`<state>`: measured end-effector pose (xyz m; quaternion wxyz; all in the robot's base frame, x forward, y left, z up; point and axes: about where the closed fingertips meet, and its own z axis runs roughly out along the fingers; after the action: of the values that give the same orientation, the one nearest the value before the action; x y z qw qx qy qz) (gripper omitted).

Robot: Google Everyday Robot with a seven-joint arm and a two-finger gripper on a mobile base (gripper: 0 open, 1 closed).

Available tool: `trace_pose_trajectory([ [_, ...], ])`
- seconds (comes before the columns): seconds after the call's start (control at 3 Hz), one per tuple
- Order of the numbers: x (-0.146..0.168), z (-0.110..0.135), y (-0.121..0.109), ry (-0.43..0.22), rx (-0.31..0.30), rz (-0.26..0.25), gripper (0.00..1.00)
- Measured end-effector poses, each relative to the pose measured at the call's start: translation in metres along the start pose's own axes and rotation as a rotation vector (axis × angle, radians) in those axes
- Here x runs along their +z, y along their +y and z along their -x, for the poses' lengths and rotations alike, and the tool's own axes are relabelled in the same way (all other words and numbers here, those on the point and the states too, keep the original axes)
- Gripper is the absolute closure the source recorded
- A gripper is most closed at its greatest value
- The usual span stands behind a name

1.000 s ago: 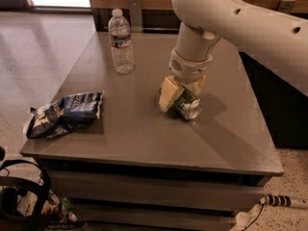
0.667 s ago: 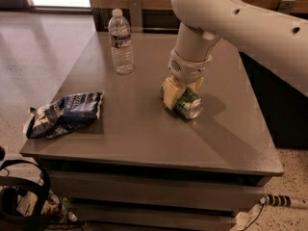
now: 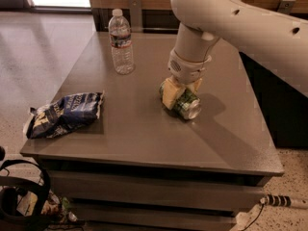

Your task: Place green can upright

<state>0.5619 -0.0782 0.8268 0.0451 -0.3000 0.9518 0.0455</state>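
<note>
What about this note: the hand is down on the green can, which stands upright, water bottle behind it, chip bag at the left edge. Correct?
No. The camera view shows the green can lying on its side, not upright. The rest holds: the hand is down on it, water bottle behind, chip bag at the left edge.

The jaws sit low over the mid-tabletop (image 3: 144,138), clamped on the lying can (image 3: 186,106), which fills the gap between them. Camera-left of the jaws and farther back, a bottle (image 3: 121,42) stands well apart. A chip bag (image 3: 65,113) lies well apart at nearer left. The tabletop between these and the jaws, and in front of them, is open.
</note>
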Motion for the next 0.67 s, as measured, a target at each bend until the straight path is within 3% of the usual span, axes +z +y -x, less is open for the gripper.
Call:
trace_pose_trajectory([
  [0.33,-0.014,0.003,0.004,-0.029,-0.030,-0.007,1.00],
  [0.67,-0.035,0.005,0.006,-0.106,-0.112,0.028,1.00],
])
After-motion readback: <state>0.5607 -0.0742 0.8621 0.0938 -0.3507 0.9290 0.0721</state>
